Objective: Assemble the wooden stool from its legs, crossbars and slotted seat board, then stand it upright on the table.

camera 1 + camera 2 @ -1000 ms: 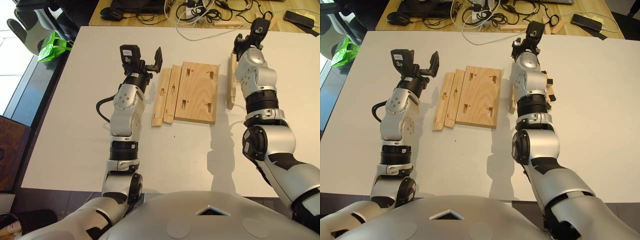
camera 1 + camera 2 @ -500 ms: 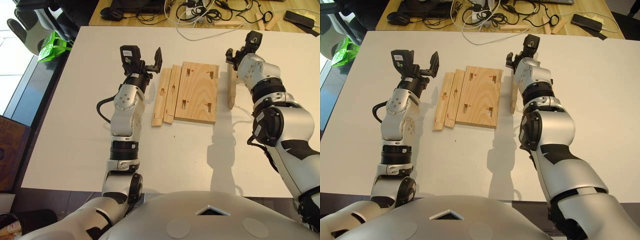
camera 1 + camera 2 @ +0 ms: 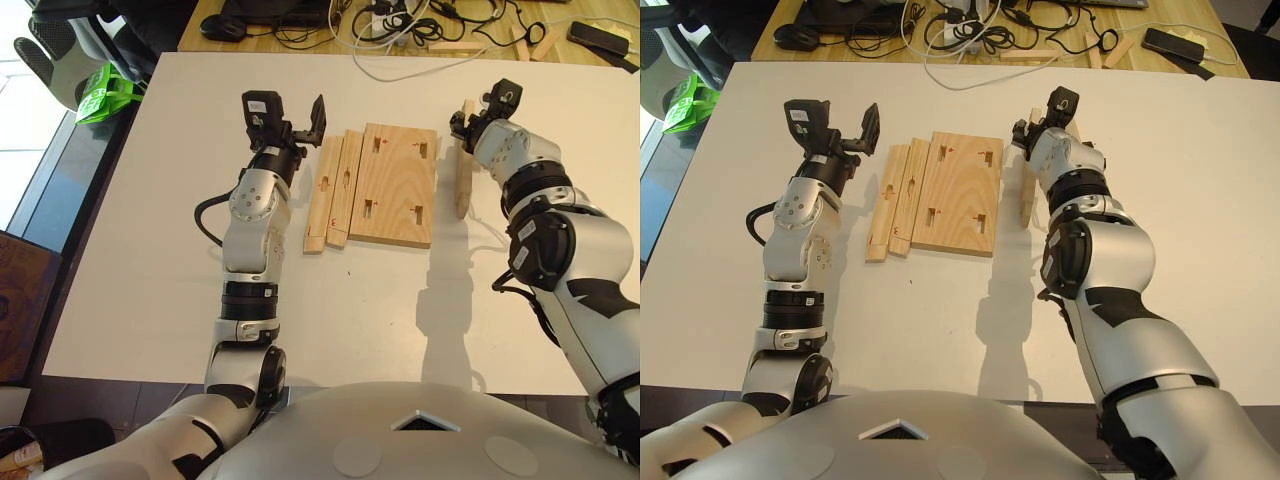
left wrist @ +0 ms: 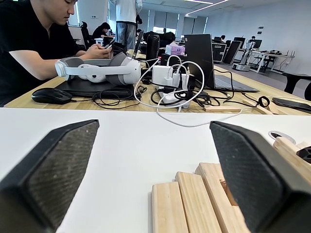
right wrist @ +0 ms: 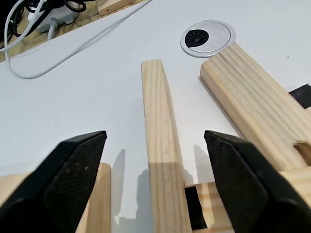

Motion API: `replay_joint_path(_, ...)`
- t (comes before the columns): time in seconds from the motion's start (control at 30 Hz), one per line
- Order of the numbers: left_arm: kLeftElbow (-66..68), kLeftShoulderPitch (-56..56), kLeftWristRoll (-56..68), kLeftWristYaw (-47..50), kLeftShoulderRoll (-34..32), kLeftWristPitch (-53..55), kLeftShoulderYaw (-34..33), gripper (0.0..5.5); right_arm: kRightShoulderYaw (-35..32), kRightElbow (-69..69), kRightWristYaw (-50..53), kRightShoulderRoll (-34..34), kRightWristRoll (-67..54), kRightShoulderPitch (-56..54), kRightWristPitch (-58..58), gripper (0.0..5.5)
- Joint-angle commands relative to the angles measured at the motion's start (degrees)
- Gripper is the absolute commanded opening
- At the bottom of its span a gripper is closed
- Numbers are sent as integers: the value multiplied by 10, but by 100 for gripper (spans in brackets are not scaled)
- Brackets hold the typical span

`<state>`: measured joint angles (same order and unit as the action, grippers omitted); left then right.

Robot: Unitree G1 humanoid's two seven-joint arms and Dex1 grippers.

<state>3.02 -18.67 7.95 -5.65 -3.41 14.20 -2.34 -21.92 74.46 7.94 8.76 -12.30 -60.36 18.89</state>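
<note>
The slotted seat board lies flat mid-table. Two narrow wooden bars lie side by side against its left edge. Another wooden leg piece rests on edge just right of the board. My left gripper is open, held above the table just left of the bars' far ends. My right gripper is open at the far end of the right piece. Its fingers straddle a thin bar without touching it. A thicker leg lies beside that bar.
A round cable grommet sits in the table beyond the right piece. A white cable trails onto the far table edge. On the wooden desk behind lie cables, a mouse, loose wood strips and a phone.
My right arm has swung its elbow out to the right and brought its gripper back down to the far end of the right wooden piece. The left arm has stayed put.
</note>
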Motion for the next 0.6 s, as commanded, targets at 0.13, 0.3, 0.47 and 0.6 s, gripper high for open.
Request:
replay_joint_path(0.13, -3, -7, -1, 0, 1, 6, 2, 422, -21, 7, 2, -11, -17, 15, 14, 258)
replay_joint_path(0.3, -3, -7, 0, 0, 2, 7, 2, 422, -28, 3, 18, -14, -18, 17, 7, 170)
replay_joint_path(0.47, 0, -8, 0, -1, 0, 7, 0, 422, -17, -18, 29, -18, -9, -2, -16, 108)
replay_joint_path(0.6, 0, -10, 0, 0, -1, 6, -2, 422, 9, -55, 24, -32, 3, -1, -26, 101)
